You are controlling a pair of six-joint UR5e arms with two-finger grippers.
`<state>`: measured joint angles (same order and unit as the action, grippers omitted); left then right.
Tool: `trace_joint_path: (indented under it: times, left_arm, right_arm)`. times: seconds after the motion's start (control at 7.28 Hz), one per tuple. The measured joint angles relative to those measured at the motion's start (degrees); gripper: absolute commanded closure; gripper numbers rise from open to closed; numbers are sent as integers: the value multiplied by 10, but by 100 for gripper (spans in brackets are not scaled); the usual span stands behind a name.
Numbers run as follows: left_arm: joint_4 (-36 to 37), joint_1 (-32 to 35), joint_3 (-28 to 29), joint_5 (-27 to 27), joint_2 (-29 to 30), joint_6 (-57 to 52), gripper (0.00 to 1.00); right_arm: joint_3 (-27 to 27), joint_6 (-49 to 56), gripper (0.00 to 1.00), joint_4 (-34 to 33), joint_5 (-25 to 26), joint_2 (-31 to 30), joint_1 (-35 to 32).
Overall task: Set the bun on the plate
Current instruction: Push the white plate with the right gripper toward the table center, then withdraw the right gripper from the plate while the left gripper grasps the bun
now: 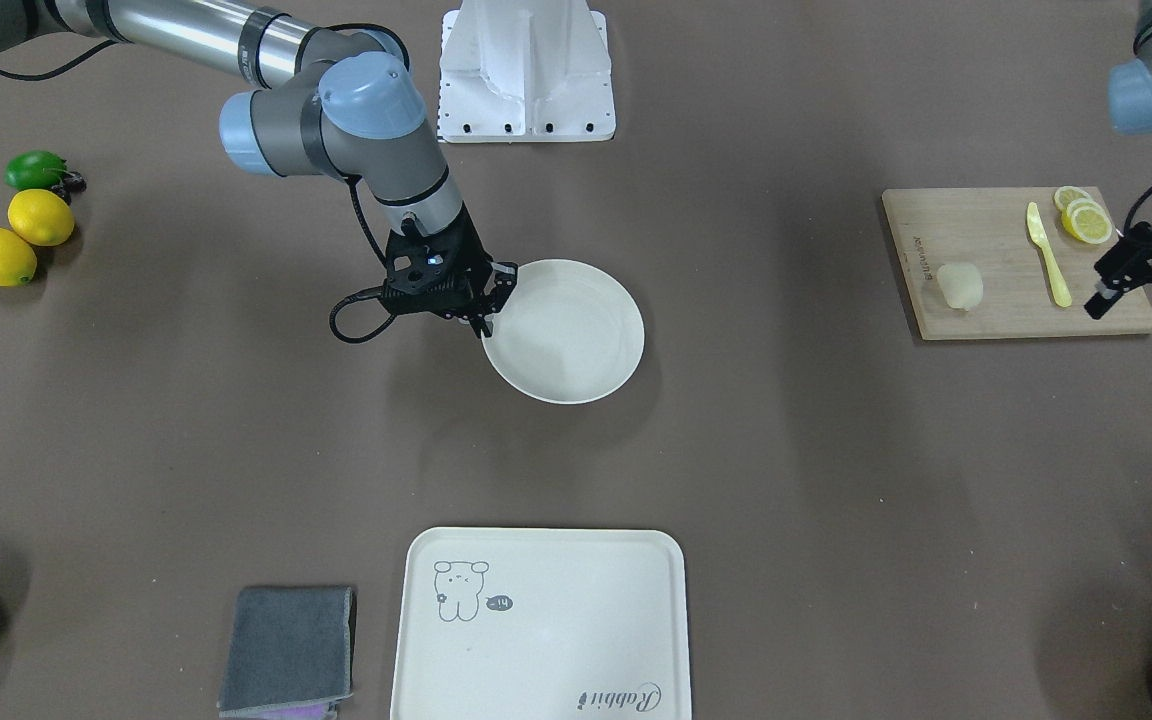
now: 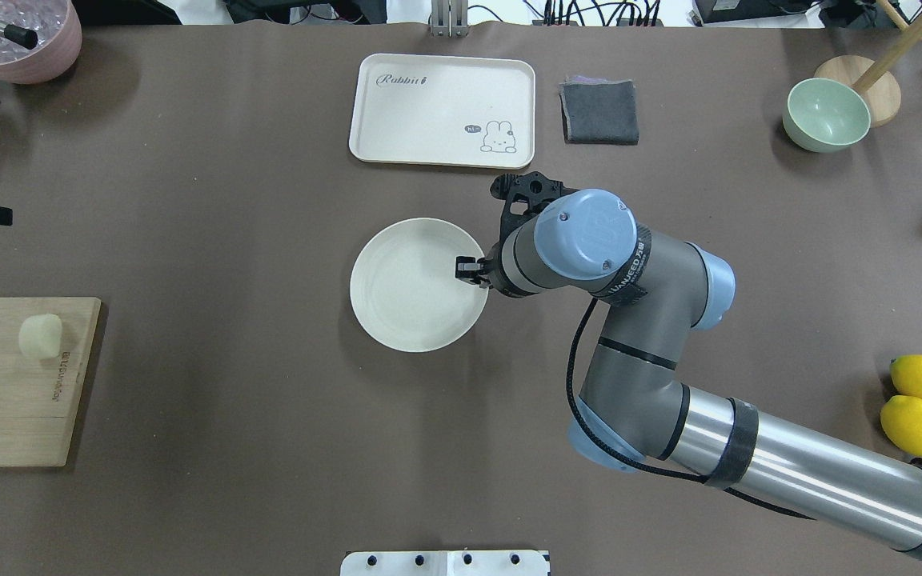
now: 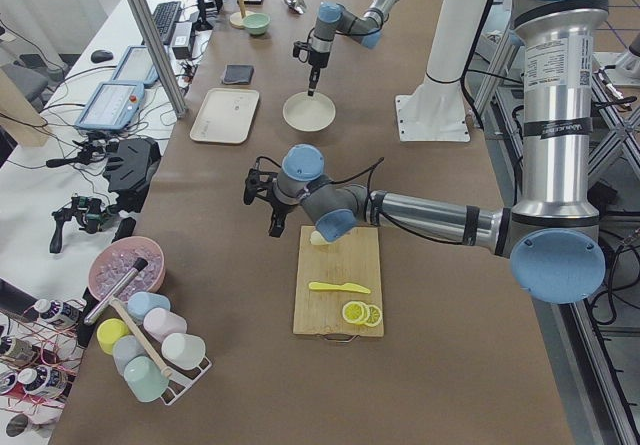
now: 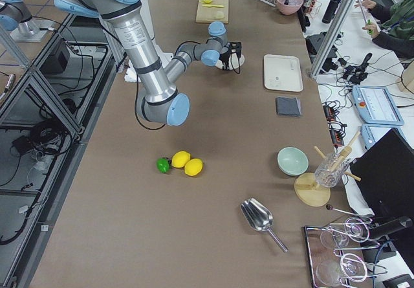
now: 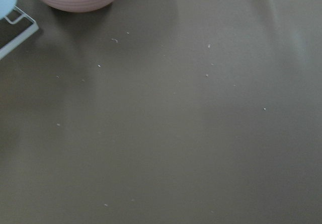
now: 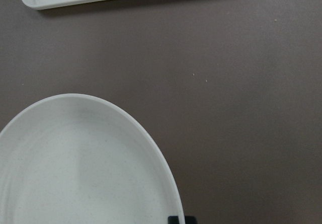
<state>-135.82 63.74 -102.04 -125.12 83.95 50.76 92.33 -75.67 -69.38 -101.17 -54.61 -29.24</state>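
Observation:
The bun, a pale cream lump, lies on a wooden cutting board at the table's end; the overhead view shows the bun near that board's far edge. My left gripper hangs open and empty beside the board, apart from the bun. The round off-white plate sits mid-table with nothing on it. My right gripper is at the plate's rim and looks shut on it. In the right wrist view the plate curves down to a black fingertip.
On the board lie lemon slices and a yellow knife. A cream tray and grey cloth sit across the table. Two lemons and a lime are at the right arm's side. A pink bowl stands at a corner.

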Motion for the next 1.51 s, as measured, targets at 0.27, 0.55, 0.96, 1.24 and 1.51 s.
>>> trace_joint_path:
  times: [0.27, 0.55, 0.96, 1.24, 1.51]
  left_arm:
    - [-35, -77, -39, 56, -58, 64, 2]
    - [-56, -112, -47, 87, -91, 78, 2]
    - [-66, -125, -48, 96, -98, 84, 2]
    - [-63, -154, -43, 128, -99, 84, 3]
    - [-60, -172, -32, 150, -100, 82, 3]
  right_arm:
    - [-1, 0, 25, 0, 0, 0, -1]
    - [-10, -4, 18, 3, 0, 0, 2]
    - [-8, -25, 1, 7, -6, -2, 3]
    - [22, -27, 0, -1, -48, -13, -22]
    - [41, -27, 1, -3, -72, -28, -44]
